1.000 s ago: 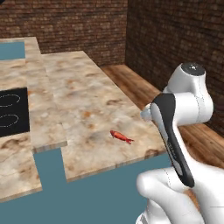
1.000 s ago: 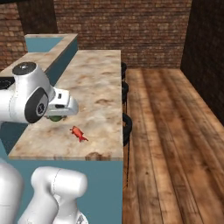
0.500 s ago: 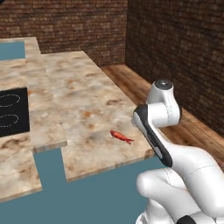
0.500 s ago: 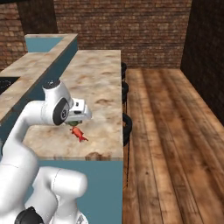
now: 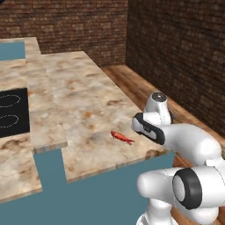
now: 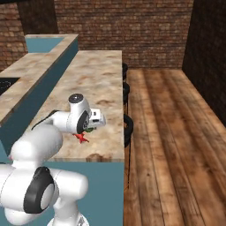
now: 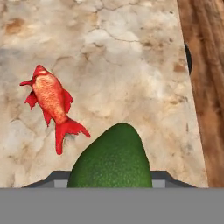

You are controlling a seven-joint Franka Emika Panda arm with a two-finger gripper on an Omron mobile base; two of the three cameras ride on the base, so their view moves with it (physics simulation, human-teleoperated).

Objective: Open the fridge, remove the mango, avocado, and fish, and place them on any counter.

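Observation:
My gripper (image 6: 91,128) is shut on a dark green avocado (image 7: 111,159), which bulges up between the fingers in the hand view and hides their tips. It hangs low over the beige speckled counter (image 7: 131,65), close to the counter's right edge. A red fish (image 7: 51,103) lies flat on the counter just left of the avocado, apart from it. From the base the same fish (image 5: 121,137) lies near the counter's front corner, with the arm's hand beside it, and the avocado (image 6: 89,130) shows as a green patch under the hand. The fridge and the mango are out of view.
A black cooktop (image 5: 11,115) with white rings sits at the left of the counter. Dark round stools (image 6: 128,126) stand along the counter's right side over a wooden floor (image 6: 172,132). A raised teal-sided counter tier (image 6: 39,84) runs along the left.
The arm has folded down and forward, bringing the hand from high above the counter to just beside the fish. The fish has not moved.

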